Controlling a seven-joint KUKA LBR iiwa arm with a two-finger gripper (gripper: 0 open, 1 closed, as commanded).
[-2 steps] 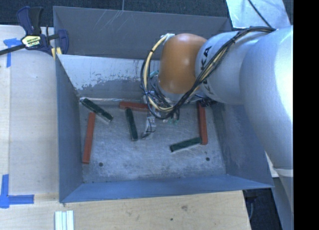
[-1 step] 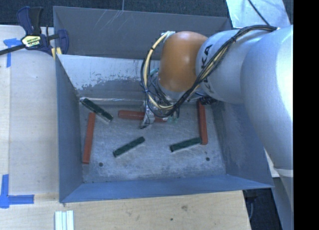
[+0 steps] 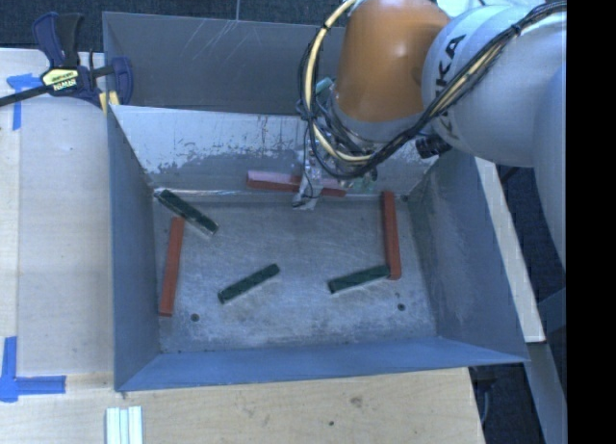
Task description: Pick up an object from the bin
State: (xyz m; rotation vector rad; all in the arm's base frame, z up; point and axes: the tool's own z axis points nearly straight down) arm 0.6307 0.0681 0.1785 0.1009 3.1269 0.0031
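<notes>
My gripper (image 3: 307, 194) hangs under the orange cover at the back of the bin, low over the floor near the back wall. A red flat stick (image 3: 272, 181) lies along the foot of the back wall, and the gripper stands right at its middle, hiding part of it. Whether they touch I cannot tell. To the right, a second red stick (image 3: 390, 235) lies lengthwise along the right wall. A dark green stick (image 3: 358, 280) lies at its near end.
Another dark green stick (image 3: 248, 282) lies in the middle front. A third green one (image 3: 188, 211) sits tilted in the back left corner, with a red stick (image 3: 171, 266) along the left wall below it. The arm and cables cover the bin's back right.
</notes>
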